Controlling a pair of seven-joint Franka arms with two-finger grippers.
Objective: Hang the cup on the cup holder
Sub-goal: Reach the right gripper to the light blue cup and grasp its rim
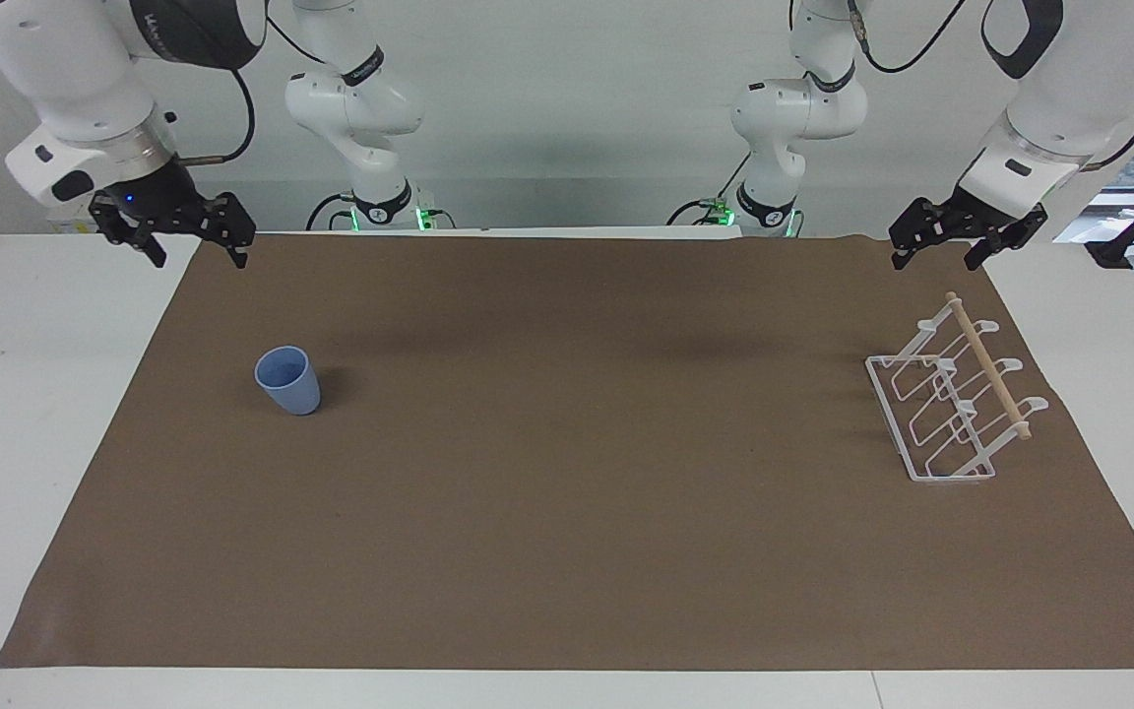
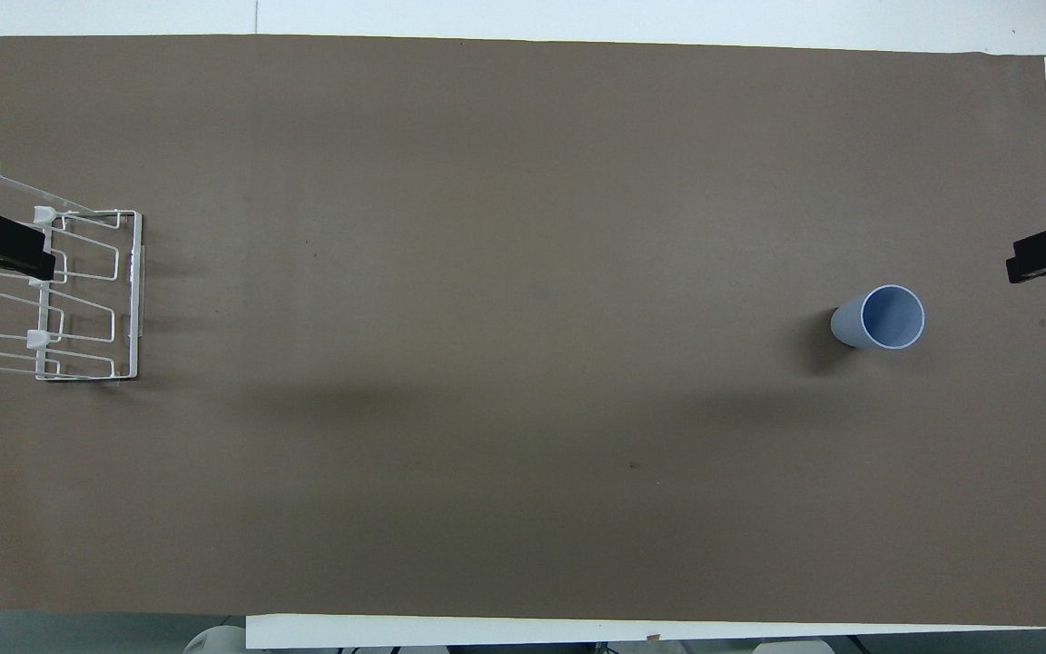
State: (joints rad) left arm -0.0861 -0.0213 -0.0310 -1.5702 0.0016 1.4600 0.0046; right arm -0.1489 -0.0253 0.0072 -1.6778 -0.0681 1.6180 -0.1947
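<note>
The light-blue cup [image 1: 287, 380] stands upright, mouth up, on the brown mat toward the right arm's end of the table; it also shows in the overhead view [image 2: 882, 318]. The white wire cup holder [image 1: 956, 404] with its wooden dowel stands at the left arm's end, also in the overhead view [image 2: 78, 295]. My right gripper [image 1: 196, 258] is open and empty, raised over the mat's edge, apart from the cup. My left gripper [image 1: 933, 261] is open and empty, raised over the mat beside the holder; this arm waits.
The brown mat [image 1: 567, 512] covers most of the white table [image 1: 26, 414]. A black stand [image 1: 1133, 231] and some clutter sit off the table's end by the left arm.
</note>
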